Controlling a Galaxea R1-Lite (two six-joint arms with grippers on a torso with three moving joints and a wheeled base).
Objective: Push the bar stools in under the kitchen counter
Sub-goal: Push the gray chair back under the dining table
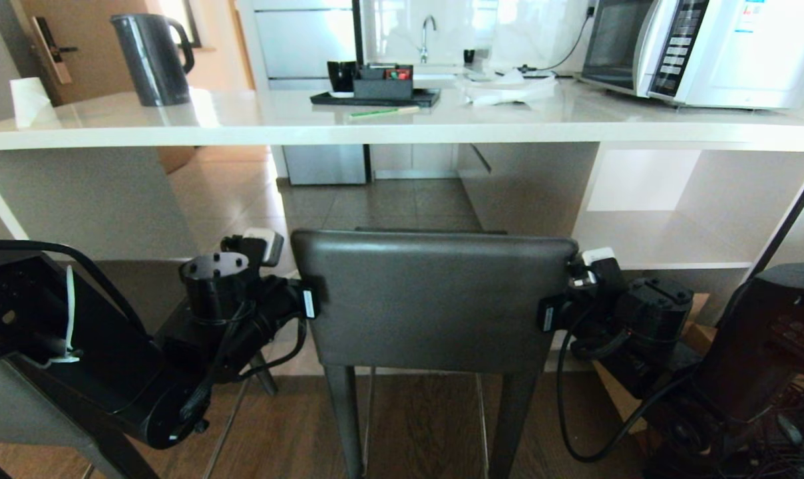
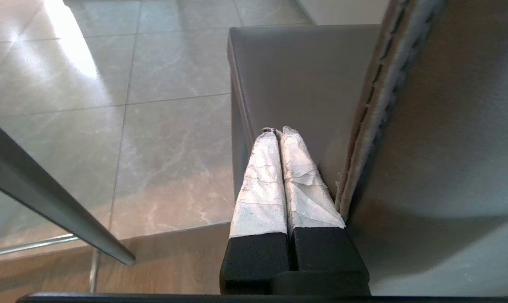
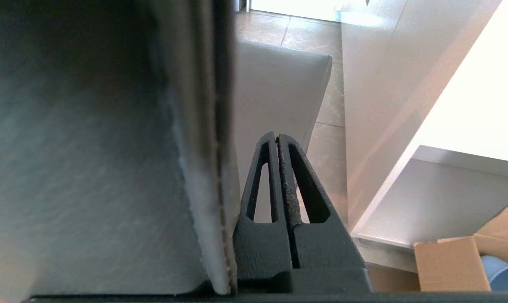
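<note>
Flanking the bar stool (image 1: pixel 432 299) at lower centre of the head view, the left gripper (image 2: pixel 278 131) sits w/ its taped fingers (image 2: pixel 260 181) pressed together, empty, just beside the backrest's left edge, while the right gripper (image 3: pixel 277 135) is likewise closed on nothing, close along the right edge. Stool seat pokes fwd past both tips, toward the kitchen counter (image 1: pixel 402 123), which spans the upper frame beyond it.
</note>
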